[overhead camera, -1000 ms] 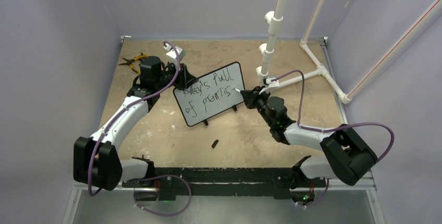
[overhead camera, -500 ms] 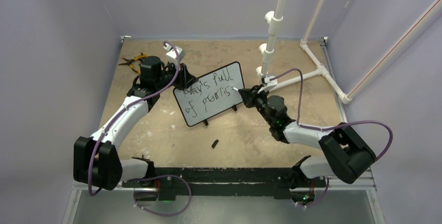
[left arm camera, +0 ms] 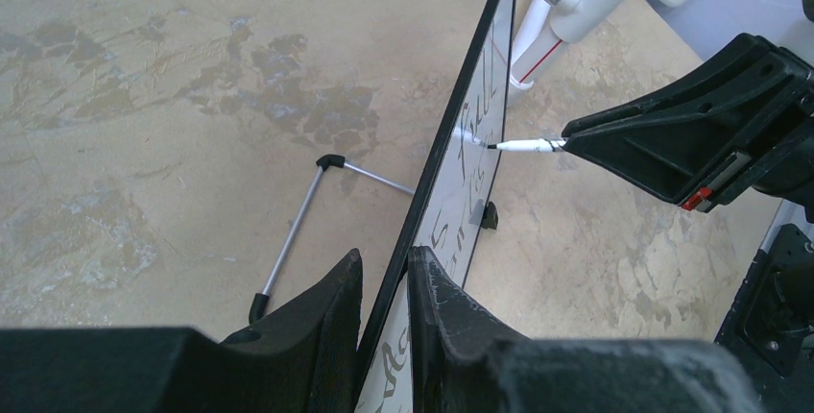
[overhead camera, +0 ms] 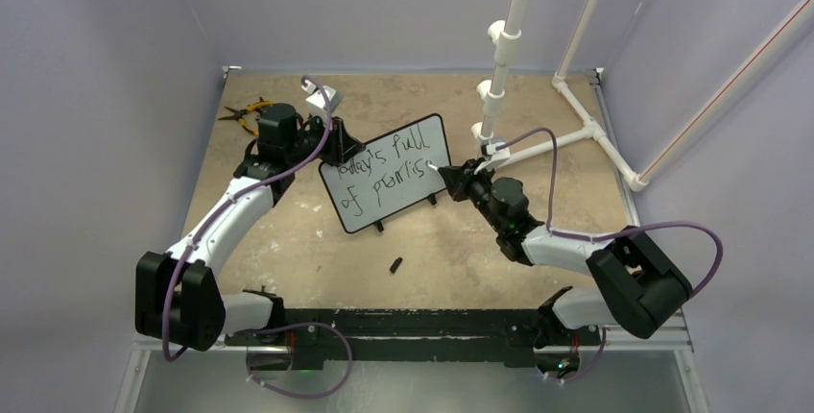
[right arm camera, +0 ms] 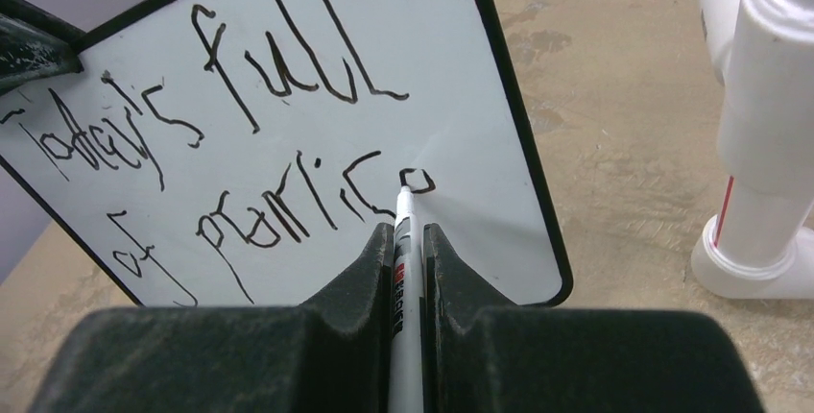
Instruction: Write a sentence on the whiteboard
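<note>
Nearing completion, the sentence reads roughly "Today's full of promis", with its last letter half formed under the tip of the marker that the right gripper pinches tight. The whiteboard stands on its feet mid-table, one upper corner clamped by the left gripper. Around it are the mottled tan tabletop, a small black cap, pliers, a white pipe frame and lavender walls.

Ahead of the right gripper, the whiteboard carries the sentence "Today's full of promis", then a small loop at the marker tip.
</note>
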Action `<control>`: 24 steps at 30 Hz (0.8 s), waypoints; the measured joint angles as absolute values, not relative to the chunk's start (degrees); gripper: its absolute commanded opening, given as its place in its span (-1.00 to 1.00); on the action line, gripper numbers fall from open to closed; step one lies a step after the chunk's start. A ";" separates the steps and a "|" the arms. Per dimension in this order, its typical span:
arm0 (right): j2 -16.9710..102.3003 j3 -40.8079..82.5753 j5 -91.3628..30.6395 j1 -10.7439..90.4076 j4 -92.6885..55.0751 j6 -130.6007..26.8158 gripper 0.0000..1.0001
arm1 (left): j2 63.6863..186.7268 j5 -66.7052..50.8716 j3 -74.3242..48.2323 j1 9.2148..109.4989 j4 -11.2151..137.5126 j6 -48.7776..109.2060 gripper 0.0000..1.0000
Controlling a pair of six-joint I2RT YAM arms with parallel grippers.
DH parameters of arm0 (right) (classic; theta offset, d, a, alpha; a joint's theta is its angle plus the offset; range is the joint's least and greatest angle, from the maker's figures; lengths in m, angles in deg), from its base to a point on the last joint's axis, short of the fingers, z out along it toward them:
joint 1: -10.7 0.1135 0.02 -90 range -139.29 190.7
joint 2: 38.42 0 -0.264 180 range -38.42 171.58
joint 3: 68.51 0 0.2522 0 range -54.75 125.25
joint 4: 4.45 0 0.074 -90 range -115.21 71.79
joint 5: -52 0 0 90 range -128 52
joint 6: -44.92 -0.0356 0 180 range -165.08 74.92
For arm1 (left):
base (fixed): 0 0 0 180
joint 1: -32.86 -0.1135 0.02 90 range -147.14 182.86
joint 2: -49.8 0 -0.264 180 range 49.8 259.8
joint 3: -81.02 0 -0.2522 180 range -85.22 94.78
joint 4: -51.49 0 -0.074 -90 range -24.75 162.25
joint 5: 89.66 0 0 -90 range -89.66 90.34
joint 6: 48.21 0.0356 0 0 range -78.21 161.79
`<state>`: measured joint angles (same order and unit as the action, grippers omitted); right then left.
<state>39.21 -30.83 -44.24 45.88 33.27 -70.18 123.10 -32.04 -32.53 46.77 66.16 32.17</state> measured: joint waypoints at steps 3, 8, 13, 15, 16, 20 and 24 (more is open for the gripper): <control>39.21 -31.48 -44.22 45.88 33.14 -70.62 -1.00 | 123.10 -32.04 -32.53 46.77 66.16 32.17 -0.57; 39.21 -31.92 -44.29 45.88 32.70 -71.03 -1.00 | 123.10 -32.04 -32.53 46.77 66.16 32.17 -0.57; 39.21 -31.94 -44.51 45.88 32.31 -71.16 -1.00 | 123.10 -32.04 -32.53 46.77 66.16 32.17 -0.58; 39.19 -31.96 -44.64 45.88 31.92 -71.30 -1.00 | 123.10 -32.04 -32.51 46.77 66.16 32.17 -0.58; 39.17 -31.96 -44.79 45.88 31.83 -71.47 -1.00 | 123.10 -32.04 -32.51 46.77 66.14 32.17 -0.58; 38.77 -31.96 -45.69 45.91 30.89 -71.84 -1.00 | 123.10 -32.04 -32.51 46.77 66.14 32.17 -0.58; 38.12 -31.96 -47.13 45.91 29.62 -72.04 -1.00 | 123.10 -32.04 -32.51 46.77 66.14 32.17 -0.58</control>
<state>38.12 -31.96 -47.13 45.91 29.62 -72.04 123.10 -32.04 -32.51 46.77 66.14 32.17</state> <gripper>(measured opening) 0.129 0.218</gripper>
